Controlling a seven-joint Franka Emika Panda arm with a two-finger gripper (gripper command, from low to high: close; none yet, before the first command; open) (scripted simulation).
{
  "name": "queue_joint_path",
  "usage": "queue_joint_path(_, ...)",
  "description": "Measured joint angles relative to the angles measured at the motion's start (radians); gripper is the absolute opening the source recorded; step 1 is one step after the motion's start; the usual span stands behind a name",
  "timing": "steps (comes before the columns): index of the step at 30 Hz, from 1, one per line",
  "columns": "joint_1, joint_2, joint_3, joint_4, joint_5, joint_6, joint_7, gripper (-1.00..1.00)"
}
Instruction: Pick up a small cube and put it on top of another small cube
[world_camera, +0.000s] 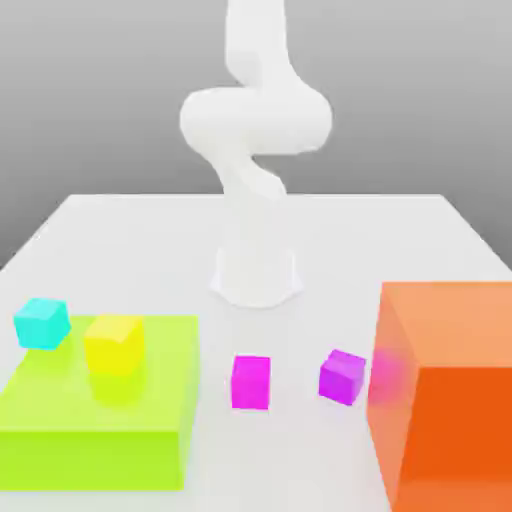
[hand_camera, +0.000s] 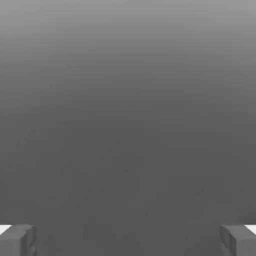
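The small purple cube (world_camera: 343, 377) rests on the white table (world_camera: 120, 230), just beside the big orange block (world_camera: 450, 395). A pinker magenta cube (world_camera: 251, 382) of like size stands a little toward the exterior view's left of it. The white arm (world_camera: 255, 130) rises from its base (world_camera: 256, 275) at the table's middle and runs up out of the picture. In the hand view my gripper (hand_camera: 128, 240) is open, its two fingertips (hand_camera: 17, 240) far apart with nothing between them, facing plain grey background.
A flat lime-green slab (world_camera: 100, 410) lies at the exterior view's front left with a yellow cube (world_camera: 113, 343) on it. A cyan cube (world_camera: 42, 323) sits at the slab's far left corner. The orange block is tall and fills the front right.
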Motion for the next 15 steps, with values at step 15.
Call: queue_joint_path(15,0.209,0.521,-0.046,-0.395,0.066,0.301,-0.345,0.0)
